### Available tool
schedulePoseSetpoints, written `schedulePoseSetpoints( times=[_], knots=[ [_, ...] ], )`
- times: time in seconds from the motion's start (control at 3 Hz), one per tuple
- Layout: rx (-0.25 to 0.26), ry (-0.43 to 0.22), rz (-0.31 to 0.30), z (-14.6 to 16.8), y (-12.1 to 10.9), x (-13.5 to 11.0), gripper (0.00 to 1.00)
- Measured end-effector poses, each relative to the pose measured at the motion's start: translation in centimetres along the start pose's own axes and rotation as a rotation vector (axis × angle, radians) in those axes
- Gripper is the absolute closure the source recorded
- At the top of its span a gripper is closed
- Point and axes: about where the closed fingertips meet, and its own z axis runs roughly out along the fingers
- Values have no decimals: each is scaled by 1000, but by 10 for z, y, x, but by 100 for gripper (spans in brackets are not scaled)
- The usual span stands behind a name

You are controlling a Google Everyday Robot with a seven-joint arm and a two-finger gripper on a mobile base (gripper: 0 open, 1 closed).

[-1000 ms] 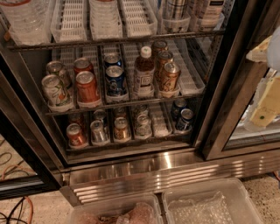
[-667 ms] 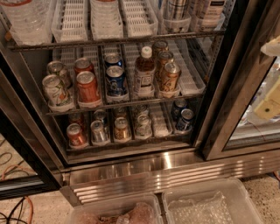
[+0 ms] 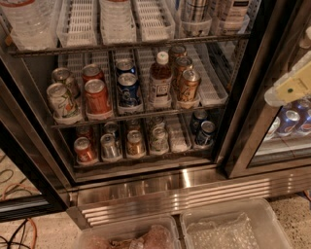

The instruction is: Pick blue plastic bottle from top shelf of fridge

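Two clear plastic bins are sitting nearest, on the floor, well below the gripper [image 3: 291, 87] and to its left. The left bin [image 3: 126, 222] is holding sth pinkish, the right bin [image 3: 228, 208] crumpled clear plastic. The gripper, a cream part w/ a small green dot, is hanging at the right edge in front of the right-hand glass door. Whether it is wide, narrow or holding sth, I cannot tell.

Behind the bins, the steel base grille [image 3: 194, 192] of the fridge [image 3: 240, 121] is shining, also below-left of the gripper. Above it, the btm rack is carrying small soda cans [image 3: 136, 143], lower than the gripper. The middle rack, approx. level w/ the gripper and left of it, is carrying more cans, incl. a red can [image 3: 97, 97] and a blue can [image 3: 129, 90]. A brown-drink bottle [image 3: 160, 82] w/ white cap is standing upright among them.

Farthest, the top shelf [image 3: 126, 44] is running above-left of the gripper, w/ white lane dividers [image 3: 80, 19] and clear water bottles [image 3: 26, 22] at its far end. A pale pinkish bottle [image 3: 233, 10] is standing at the shelf's near end in a clear tray, up and slightly left of the gripper. Only its lower part w/ label is showing.
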Motion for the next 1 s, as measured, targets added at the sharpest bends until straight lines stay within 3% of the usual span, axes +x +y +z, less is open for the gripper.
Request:
schedulePoseSetpoints(
  times=[0.67,1.0],
  knots=[
    [10,-24,17,-2,-1,-3,0],
    [35,-72,94,7,-7,-14,0]
  ],
)
